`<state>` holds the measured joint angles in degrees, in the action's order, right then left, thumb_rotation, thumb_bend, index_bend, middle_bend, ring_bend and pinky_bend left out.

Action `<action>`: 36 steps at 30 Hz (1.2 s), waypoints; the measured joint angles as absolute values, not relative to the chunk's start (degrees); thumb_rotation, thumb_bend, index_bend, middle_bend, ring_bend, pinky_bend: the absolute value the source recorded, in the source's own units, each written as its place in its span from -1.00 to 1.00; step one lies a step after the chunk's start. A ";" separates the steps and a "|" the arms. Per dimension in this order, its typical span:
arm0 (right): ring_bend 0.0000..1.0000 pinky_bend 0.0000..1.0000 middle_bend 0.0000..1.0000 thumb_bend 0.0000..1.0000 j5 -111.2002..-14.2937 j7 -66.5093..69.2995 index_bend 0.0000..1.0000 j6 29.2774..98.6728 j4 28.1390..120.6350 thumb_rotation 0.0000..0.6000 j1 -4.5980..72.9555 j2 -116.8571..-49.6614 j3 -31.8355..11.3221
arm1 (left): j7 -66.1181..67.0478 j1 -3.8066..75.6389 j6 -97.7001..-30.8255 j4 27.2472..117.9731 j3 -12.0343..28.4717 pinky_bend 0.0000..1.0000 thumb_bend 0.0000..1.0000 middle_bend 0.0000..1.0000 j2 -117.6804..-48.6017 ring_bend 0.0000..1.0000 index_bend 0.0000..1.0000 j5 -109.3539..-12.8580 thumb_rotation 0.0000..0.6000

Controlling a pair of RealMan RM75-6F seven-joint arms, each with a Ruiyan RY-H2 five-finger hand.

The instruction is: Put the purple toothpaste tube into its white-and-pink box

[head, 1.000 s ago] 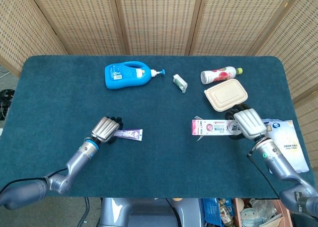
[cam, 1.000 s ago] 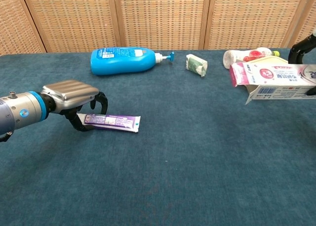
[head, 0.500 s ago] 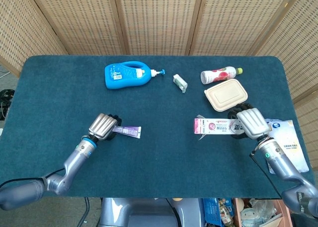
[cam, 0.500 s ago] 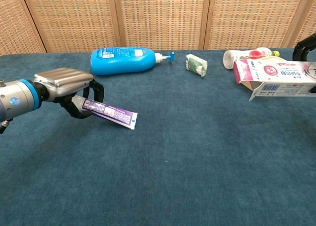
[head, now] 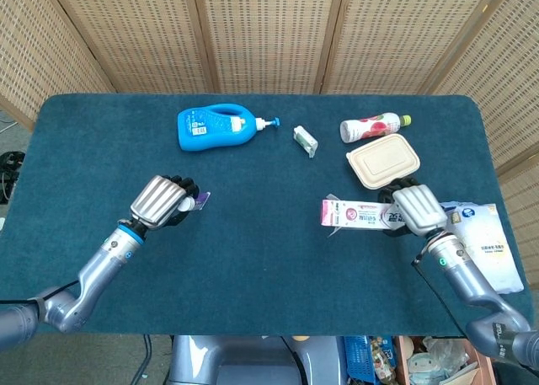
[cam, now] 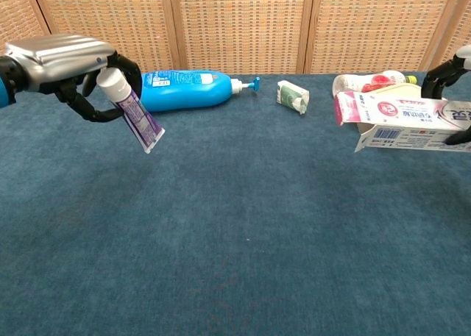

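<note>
My left hand point(head: 160, 200) point(cam: 62, 60) grips the purple toothpaste tube point(cam: 132, 109) by its white cap end, well above the table at the left. The tube hangs tilted, its flat end down and to the right; in the head view only a small bit of the tube point(head: 201, 200) shows past the fingers. At the right my right hand point(head: 416, 210) point(cam: 455, 68) holds the white-and-pink box point(head: 357, 216) point(cam: 401, 119) off the table, lying lengthwise with its open pink end and flap pointing left.
A blue pump bottle point(head: 215, 127) lies at the back left, a small green-white packet point(head: 305, 141) mid-back. A red-and-white bottle point(head: 374, 127) and a beige lidded container point(head: 384, 163) sit behind the box. A white pouch point(head: 487, 243) lies at the right edge.
My left hand has lifted the tube off the table and swung its free end downward. The right hand has shifted the box slightly left.
</note>
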<state>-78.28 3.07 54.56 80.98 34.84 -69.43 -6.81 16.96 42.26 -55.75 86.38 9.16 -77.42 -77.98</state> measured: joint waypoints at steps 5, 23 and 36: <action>-0.51 -0.57 0.01 -0.56 -76.80 2.97 -0.07 53.31 82.72 1.00 35.37 -69.43 -7.45 | 16.48 42.07 -57.37 91.53 10.30 0.18 -0.17 -0.16 -73.21 -0.11 0.19 -78.47 1.00; -0.50 -0.55 0.03 -0.49 -69.00 12.22 -0.06 46.03 88.39 1.00 36.75 -68.38 -10.63 | -4.41 42.38 -58.66 102.19 15.38 0.18 -0.19 -0.15 -69.12 -0.09 0.22 -77.57 1.00; -0.50 -0.55 0.03 -0.47 -67.25 15.13 -0.05 45.62 89.48 1.00 37.73 -69.47 -12.82 | -10.94 42.60 -57.62 104.59 17.44 0.18 -0.19 -0.13 -67.20 -0.09 0.27 -74.12 1.00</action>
<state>-67.25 15.13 45.62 89.48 37.73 -69.47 -12.82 -10.94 42.60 -57.62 104.59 17.44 -67.20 -74.12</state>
